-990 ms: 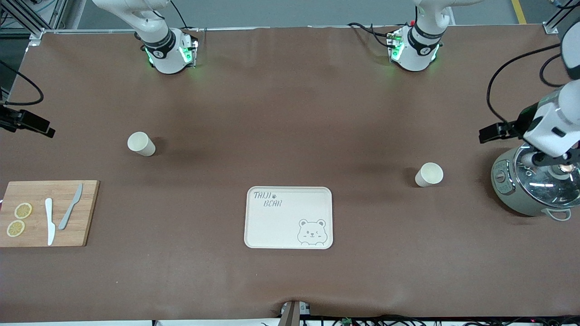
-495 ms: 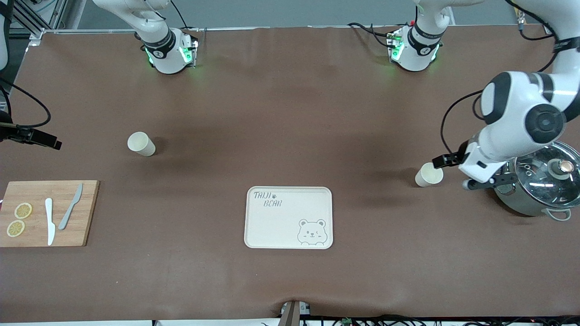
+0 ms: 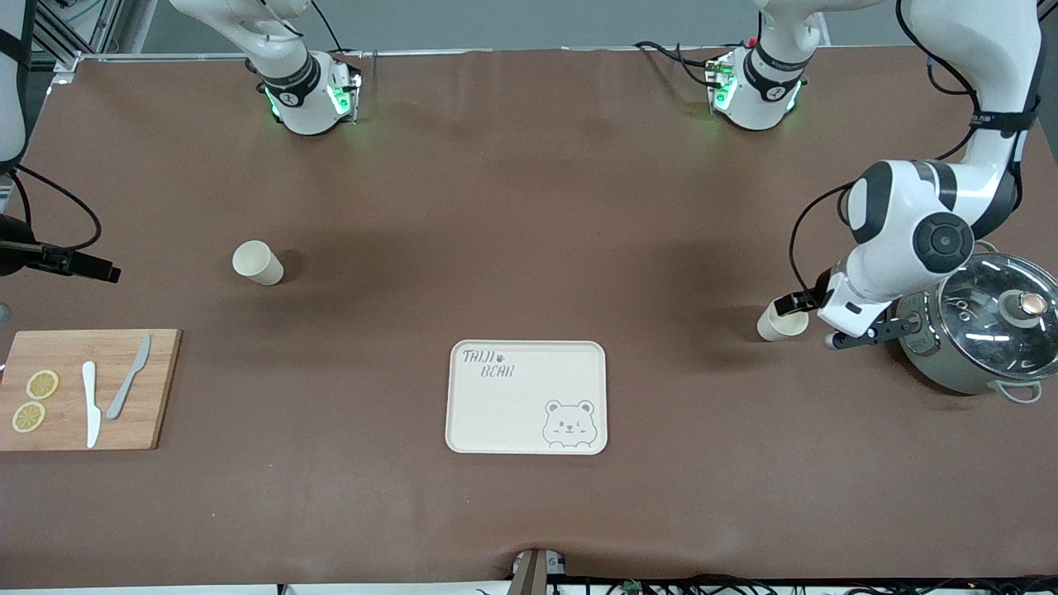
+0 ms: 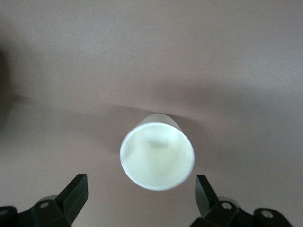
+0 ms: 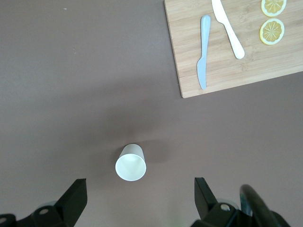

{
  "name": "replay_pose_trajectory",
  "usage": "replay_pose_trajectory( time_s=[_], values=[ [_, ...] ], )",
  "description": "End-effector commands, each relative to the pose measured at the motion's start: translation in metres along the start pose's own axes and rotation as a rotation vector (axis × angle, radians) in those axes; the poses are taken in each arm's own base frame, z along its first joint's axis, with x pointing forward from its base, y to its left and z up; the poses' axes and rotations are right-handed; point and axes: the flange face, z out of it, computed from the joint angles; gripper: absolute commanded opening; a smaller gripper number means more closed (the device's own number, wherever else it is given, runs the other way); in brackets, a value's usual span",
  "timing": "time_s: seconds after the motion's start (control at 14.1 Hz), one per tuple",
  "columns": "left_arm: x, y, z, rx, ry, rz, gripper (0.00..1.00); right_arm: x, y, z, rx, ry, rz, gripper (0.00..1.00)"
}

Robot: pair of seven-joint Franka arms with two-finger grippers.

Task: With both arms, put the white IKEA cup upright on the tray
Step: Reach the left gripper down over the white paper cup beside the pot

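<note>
Approach step. Left pincer [image 4: 142, 198] hanging released over cup [image 3: 782, 320], near pot [image 3: 984, 332]. Right pincer [image 5: 137, 201] released, hanging high over second cup [image 3: 257, 263]. Tray [image 3: 526, 398] bare. Next: lowering, fingers straddling cup wall, then clenching.

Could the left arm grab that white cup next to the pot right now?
Probably yes. The left gripper hangs open just above the cup, its fingers wider than the rim, and the pot stands clear beside it.
</note>
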Motion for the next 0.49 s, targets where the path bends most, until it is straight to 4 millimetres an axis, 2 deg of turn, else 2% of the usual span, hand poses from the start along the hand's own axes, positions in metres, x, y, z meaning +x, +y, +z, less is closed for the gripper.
replay_pose_trajectory(
  time_s=[0.0, 0.14, 0.28, 0.42],
  values=[
    [0.007, -0.012, 0.013, -0.005, 0.005, -0.028, 1.00, 0.004, 0.005, 0.002, -0.007, -0.015, 0.009, 1.00],
    [0.009, -0.018, 0.023, -0.006, -0.008, -0.025, 1.00, 0.004, 0.004, 0.003, -0.008, -0.016, 0.008, 1.00],
    [0.009, -0.018, 0.031, -0.004, -0.022, -0.026, 0.90, 0.004, 0.007, 0.004, -0.007, -0.020, 0.015, 1.00],
    [0.008, -0.019, 0.040, -0.001, -0.041, -0.027, 0.81, 0.004, 0.027, 0.022, 0.008, -0.046, 0.050, 1.00]
  ],
)
